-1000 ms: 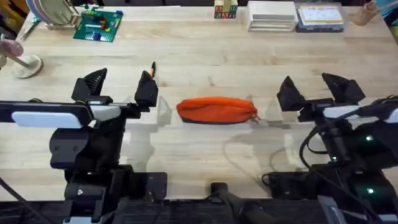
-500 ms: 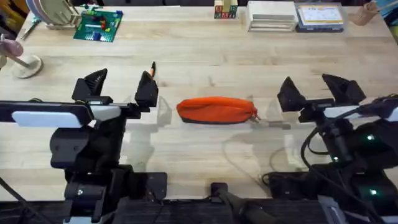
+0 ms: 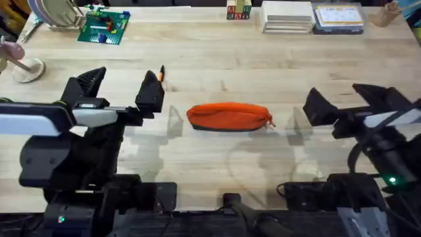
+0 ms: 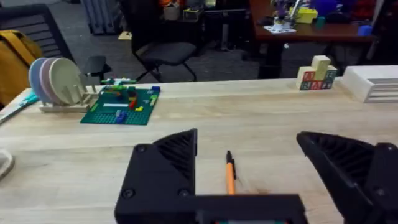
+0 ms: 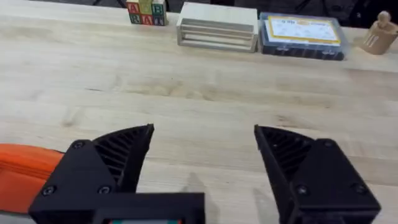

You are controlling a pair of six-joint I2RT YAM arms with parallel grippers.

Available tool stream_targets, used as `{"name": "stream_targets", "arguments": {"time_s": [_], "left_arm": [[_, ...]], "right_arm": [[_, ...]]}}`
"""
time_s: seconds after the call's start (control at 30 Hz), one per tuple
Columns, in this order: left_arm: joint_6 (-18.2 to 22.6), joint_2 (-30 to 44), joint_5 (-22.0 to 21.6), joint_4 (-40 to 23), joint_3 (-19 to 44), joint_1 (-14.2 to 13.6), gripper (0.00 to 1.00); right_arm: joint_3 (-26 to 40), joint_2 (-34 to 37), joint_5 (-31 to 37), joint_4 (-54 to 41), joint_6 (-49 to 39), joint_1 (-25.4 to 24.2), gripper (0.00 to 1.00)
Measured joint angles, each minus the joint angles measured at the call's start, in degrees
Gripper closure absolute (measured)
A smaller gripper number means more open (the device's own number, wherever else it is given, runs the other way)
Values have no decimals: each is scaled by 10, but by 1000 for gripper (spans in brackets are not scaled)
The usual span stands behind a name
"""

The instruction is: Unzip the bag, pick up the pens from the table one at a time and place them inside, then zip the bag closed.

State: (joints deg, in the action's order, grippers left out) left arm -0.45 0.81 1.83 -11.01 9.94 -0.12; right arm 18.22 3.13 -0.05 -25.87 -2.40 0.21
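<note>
Bag: lying flat mid-table, zipped, pull at its right end, between both arms.
Pen: on the wood just beyond the left claw, near its right finger.
Left claw: spread wide, empty.
Right claw: spread wide, empty, right of the bag.

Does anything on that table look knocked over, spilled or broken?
Nothing stands out. The orange bag lies flat mid-table, a pen rests beyond the left gripper, and both grippers hang open, touching nothing.
</note>
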Motion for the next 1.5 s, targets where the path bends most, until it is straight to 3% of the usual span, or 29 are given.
{"name": "stream_targets", "arguments": {"time_s": [0.23, 0.8, 1.27, 1.5], "left_arm": [[0, 72, 16, -8, 49, 0, 7], [0, 340, 68, -12, 229, 0, 8], [0, 506, 94, -193, 413, 0, 9], [0, 540, 122, -233, 468, 0, 7]], "right_arm": [[76, 82, 0, -2, -2, 0, 6], [224, 267, 0, -48, 25, 0, 5], [268, 324, 0, -67, 27, 0, 5], [269, 324, 0, -68, 27, 0, 5]]}}
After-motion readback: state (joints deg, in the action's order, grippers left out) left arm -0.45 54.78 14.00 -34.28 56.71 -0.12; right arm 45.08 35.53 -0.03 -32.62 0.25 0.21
